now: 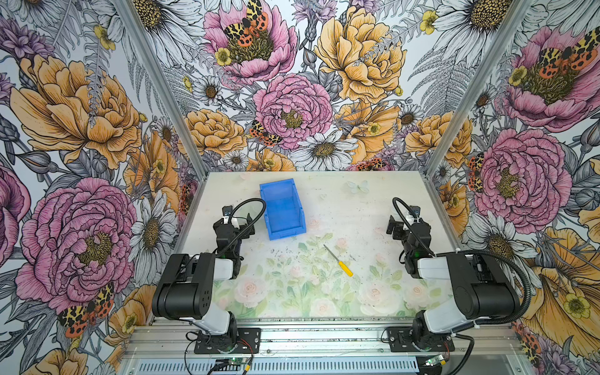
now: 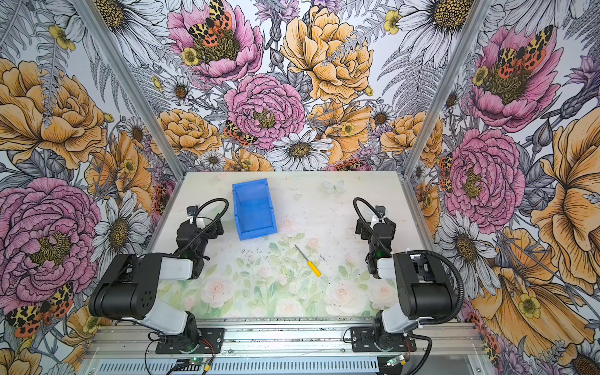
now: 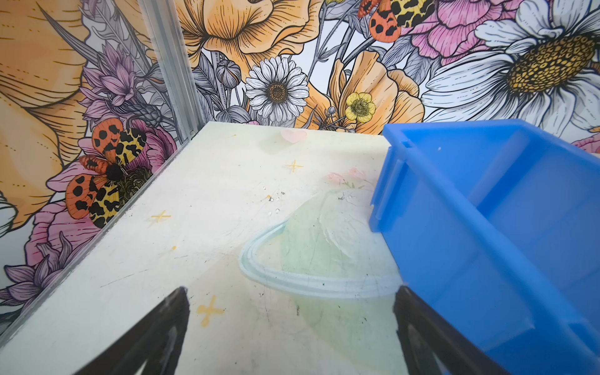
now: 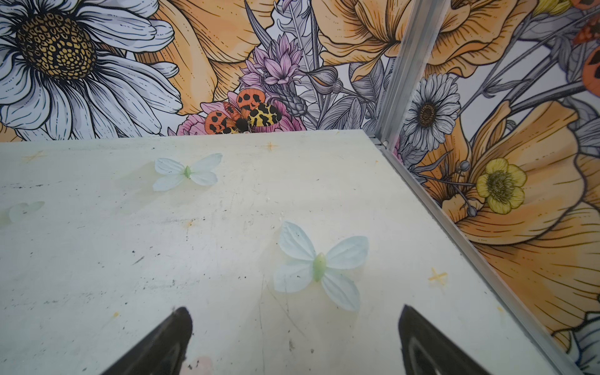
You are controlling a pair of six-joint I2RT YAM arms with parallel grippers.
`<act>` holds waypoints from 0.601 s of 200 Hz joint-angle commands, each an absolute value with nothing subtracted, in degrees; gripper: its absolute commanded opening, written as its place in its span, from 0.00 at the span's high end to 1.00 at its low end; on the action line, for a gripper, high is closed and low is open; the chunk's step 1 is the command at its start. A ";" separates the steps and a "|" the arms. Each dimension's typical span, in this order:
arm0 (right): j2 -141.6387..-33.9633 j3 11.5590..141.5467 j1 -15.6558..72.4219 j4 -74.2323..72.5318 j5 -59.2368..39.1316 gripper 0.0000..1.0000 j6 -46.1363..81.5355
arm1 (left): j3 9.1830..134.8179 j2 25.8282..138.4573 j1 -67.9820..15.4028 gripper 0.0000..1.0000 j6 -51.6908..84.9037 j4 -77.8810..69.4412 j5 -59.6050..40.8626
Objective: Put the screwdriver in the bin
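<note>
Screwdriver (image 1: 338, 260) (image 2: 307, 260) lies flat on the surface (image 1: 357, 207) in both top views, outside the bin (image 1: 287, 233) (image 2: 258, 234) and clear of it; it sits nearer the camera than the bin's lowered front wall and off to that wall's right, roughly between the two arms; its thin dark shaft points toward the far left, its yellow handle toward the near right. Bin stands upright on the far left part of the surface, open top up, lowered wall facing the near edge; the left arm's wrist is just beside its left wall, and that arm's black cable (image 1: 246, 203) loops across the bin's left rim as seen from above. Left jaws: spread wide, nothing between them, well above the surface; in the left wrist view one tip sits right by the bin's outer wall (image 3: 438, 243), though contact or a small gap cannot be told from this angle. Right jaws: spread wide, nothing held; the right wrist view shows them above bare, scuffed surface, with a printed pale butterfly (image 4: 319, 266) ahead of them; in both top views they are on the right side of the surface, well apart from the screwdriver. Neither arm touches the screwdriver.
</note>
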State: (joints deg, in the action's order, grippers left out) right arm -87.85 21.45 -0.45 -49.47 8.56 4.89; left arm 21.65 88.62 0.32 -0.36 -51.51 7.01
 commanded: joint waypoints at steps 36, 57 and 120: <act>-85.68 23.61 0.00 -45.72 11.84 0.01 5.62 | 23.75 86.22 2.45 0.01 -0.17 -47.52 -1.42; -83.20 23.28 0.00 -44.22 12.51 0.00 5.83 | 23.14 83.60 2.81 0.01 0.26 -46.28 -1.44; -73.31 28.43 0.91 -23.63 17.10 0.00 9.47 | 24.87 71.53 3.00 0.01 0.26 -28.39 0.87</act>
State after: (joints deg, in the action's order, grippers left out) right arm -76.82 23.14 0.01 -36.84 13.06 6.26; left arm 23.07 75.72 2.44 0.05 -37.85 0.73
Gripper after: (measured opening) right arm 0.995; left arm 0.986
